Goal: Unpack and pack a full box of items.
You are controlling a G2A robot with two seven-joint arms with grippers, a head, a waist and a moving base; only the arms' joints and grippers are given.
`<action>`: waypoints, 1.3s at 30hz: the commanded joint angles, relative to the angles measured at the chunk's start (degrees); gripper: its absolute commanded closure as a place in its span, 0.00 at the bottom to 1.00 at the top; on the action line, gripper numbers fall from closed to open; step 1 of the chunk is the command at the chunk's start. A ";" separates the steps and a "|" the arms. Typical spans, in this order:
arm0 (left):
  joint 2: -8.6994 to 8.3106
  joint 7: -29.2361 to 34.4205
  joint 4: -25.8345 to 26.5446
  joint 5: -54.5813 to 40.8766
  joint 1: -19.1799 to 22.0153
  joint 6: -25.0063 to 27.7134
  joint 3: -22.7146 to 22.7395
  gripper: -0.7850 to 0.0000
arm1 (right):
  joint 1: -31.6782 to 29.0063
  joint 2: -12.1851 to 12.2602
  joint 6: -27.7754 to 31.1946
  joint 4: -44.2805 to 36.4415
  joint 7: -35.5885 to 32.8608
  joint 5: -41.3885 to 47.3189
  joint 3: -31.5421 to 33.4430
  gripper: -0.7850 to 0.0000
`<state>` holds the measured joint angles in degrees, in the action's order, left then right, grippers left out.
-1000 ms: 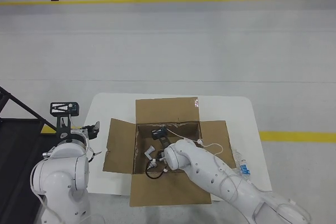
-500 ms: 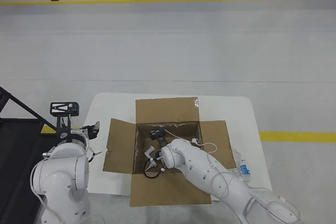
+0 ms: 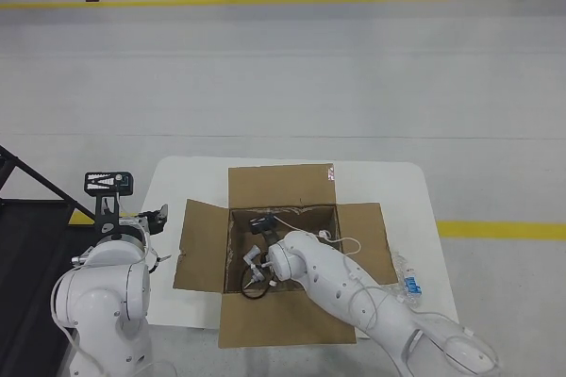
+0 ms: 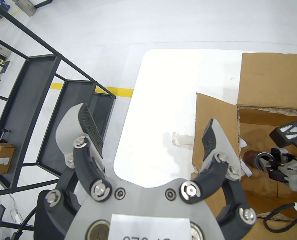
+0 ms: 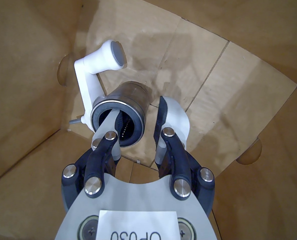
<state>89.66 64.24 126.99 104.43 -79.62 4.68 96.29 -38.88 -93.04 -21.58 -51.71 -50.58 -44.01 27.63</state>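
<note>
You have one cardboard box (image 3: 281, 185) standing open on the table (image 3: 184, 179). Two items lie on its floor: one metal cylinder (image 5: 128, 96) and one white handle (image 5: 98, 63) just beside it. Your right gripper (image 5: 139, 111) is down in the box with its jaws partly open. One finger is inside the cylinder's bore and the other is just outside its wall, with a gap showing. Your left gripper (image 4: 148, 123) hangs wide open and empty over the table beside the box. One bottle (image 3: 408, 279) lies on the table at the box's right side.
</note>
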 commanded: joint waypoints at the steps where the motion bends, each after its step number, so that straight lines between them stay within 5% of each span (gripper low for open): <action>1: 0.00 0.00 0.00 0.00 0.00 0.00 0.00 0.00 | 0.03 0.09 -0.47 -1.06 -0.47 -0.59 0.45 0.52; 3: 0.00 0.00 0.00 0.00 0.00 0.00 0.00 0.00 | -0.01 0.45 -0.96 -2.58 -1.19 -1.56 1.22 0.46; 6: 0.00 0.00 0.00 0.00 0.00 0.00 0.00 0.00 | -0.46 1.50 -2.17 -6.19 -2.21 -3.96 2.91 0.18; 13: 0.00 0.00 0.00 0.00 0.00 0.00 0.00 0.00 | -5.71 6.41 -7.20 -22.69 -7.11 -13.90 10.99 0.01; 16: 0.00 0.00 0.00 0.00 0.00 0.00 0.00 0.00 | -10.75 9.62 -9.08 -34.06 -9.67 -20.55 18.68 0.11; 17: 0.00 0.00 0.00 0.00 0.00 0.00 0.00 0.00 | -13.15 10.72 -8.97 -38.34 -10.62 -22.92 21.63 0.47; 19: 0.00 0.00 0.00 0.00 0.00 0.00 0.00 0.00 | -18.36 12.76 -8.84 -47.30 -12.39 -27.14 28.81 0.68; 20: 0.00 0.00 0.00 0.00 0.00 0.00 0.00 0.00 | -21.29 13.63 -7.79 -51.50 -13.07 -28.70 32.14 0.89; 21: 0.00 0.00 0.00 0.00 0.00 0.00 0.00 0.00 | -24.11 14.41 -6.55 -55.33 -14.08 -30.37 35.39 1.00; 26: 0.00 0.00 0.00 0.00 0.00 0.00 0.00 0.00 | -33.48 16.31 -0.89 -66.72 -17.17 -32.54 45.47 1.00; 39: 0.00 0.00 0.00 0.00 0.00 0.00 0.00 0.00 | -34.33 16.34 -0.49 -66.34 -14.53 -33.05 45.93 1.00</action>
<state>89.66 64.24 126.99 104.43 -79.62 4.68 96.29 -72.83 -76.72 -22.10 -118.21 -66.67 -76.83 73.23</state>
